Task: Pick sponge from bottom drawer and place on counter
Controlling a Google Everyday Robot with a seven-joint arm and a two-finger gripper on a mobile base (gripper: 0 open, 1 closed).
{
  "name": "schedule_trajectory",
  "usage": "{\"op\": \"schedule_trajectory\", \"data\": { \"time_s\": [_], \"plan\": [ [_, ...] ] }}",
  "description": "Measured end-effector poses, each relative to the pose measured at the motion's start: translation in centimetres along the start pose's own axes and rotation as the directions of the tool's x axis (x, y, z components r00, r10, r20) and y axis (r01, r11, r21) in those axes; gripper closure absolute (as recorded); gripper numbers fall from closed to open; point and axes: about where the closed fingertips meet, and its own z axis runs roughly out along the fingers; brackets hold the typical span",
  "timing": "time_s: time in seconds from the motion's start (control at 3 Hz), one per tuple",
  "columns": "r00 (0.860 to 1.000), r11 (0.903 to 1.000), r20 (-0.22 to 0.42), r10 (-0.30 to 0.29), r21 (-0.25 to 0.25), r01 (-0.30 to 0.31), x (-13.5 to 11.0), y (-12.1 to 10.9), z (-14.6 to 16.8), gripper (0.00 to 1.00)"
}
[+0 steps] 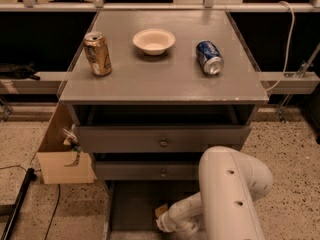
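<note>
gripper (162, 222) on the rounded white arm (230, 194) sits in the deep flat-floored grey bottom drawer (130, 209), right at the small squarish pale-yellow sponge (161, 210), under the matte grey counter (165, 79); clamped or released: can't tell.

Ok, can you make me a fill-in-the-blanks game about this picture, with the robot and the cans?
1. The gripper is down in the ___ drawer.
2. On the counter, the bowl sits between two ___.
3. The gold can stands upright, but the blue can lies on its ___.

Missing words: bottom, cans, side.
</note>
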Motion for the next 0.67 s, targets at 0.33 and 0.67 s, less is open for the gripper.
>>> {"op": "schedule_trajectory", "data": {
  "time_s": [0.33, 0.67],
  "plan": [
    [1.000, 1.0000, 0.000, 0.000, 0.000, 0.000, -0.2, 0.1, -0.4, 1.00],
    [1.000, 0.9993, 0.021, 0.008, 0.037, -0.009, -0.3, -2.7, -2.0, 1.00]
  ]
}}
